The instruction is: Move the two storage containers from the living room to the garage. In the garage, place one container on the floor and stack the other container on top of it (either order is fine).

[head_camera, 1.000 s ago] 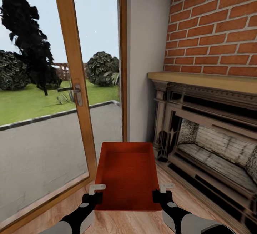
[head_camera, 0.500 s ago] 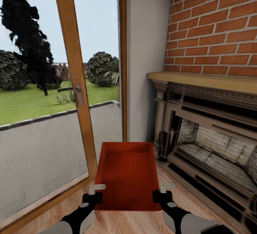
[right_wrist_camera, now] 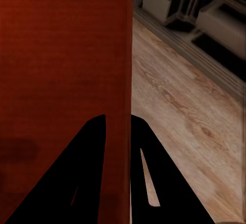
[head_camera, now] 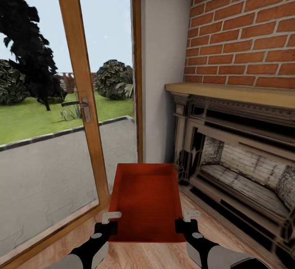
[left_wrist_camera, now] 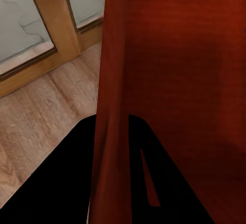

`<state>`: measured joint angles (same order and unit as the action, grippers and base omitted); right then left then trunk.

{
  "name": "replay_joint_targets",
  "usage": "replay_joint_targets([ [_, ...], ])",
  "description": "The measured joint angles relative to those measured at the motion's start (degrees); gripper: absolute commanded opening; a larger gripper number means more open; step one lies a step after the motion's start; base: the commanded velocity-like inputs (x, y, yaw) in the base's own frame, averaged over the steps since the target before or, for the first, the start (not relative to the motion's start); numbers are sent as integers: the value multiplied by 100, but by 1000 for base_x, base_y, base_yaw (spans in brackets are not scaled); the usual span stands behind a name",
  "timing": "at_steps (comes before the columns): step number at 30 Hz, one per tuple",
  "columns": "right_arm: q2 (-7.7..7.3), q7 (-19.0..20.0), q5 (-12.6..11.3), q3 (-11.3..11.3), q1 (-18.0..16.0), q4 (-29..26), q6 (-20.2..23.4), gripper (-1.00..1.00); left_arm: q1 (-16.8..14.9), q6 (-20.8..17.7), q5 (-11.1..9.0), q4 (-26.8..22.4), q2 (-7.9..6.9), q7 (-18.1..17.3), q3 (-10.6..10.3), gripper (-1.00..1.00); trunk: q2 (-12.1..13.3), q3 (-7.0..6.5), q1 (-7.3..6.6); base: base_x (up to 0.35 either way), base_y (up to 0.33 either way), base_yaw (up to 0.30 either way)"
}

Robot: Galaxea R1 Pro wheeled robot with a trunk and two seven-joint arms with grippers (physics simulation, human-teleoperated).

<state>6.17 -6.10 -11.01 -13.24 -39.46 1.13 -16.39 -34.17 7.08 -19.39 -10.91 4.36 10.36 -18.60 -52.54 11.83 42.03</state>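
One orange-red storage container (head_camera: 145,203) is held up in front of the robot above the light wood plank floor (head_camera: 135,256), long axis pointing away; the left pincer (head_camera: 111,219) pinches its left wall near the close corner, and the right pincer (head_camera: 185,219) pinches its right wall likewise, each wall running between dark fingers in the wrist views. Beyond it stand a wood-framed glass door (head_camera: 82,96) on the left, a pale wall (head_camera: 162,68) straight ahead, and a red brick fireplace (head_camera: 241,146) on the right; lawn and shrubs lie outside the glass.

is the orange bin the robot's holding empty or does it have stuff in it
Empty. In the head view the storage container shows only its bare ribbed red bottom and inner walls, while the left gripper and right gripper clamp its side walls.
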Motion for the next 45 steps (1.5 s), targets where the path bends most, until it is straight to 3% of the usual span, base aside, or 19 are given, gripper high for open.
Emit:
replay_joint_targets([
  [33, -6, 4, 28, 22, 0, -3, 3, -100, 0, 0, 2, 0, 4, 5, 2, -100, 0, -204, 0, 0, 0, -180],
  [45, -5, 10, 6, 7, 0, -2, 9, -100, 1, 0, -1, 2, 2, -1, 2, -100, 0, -225, 0, 0, 0, -30],
])
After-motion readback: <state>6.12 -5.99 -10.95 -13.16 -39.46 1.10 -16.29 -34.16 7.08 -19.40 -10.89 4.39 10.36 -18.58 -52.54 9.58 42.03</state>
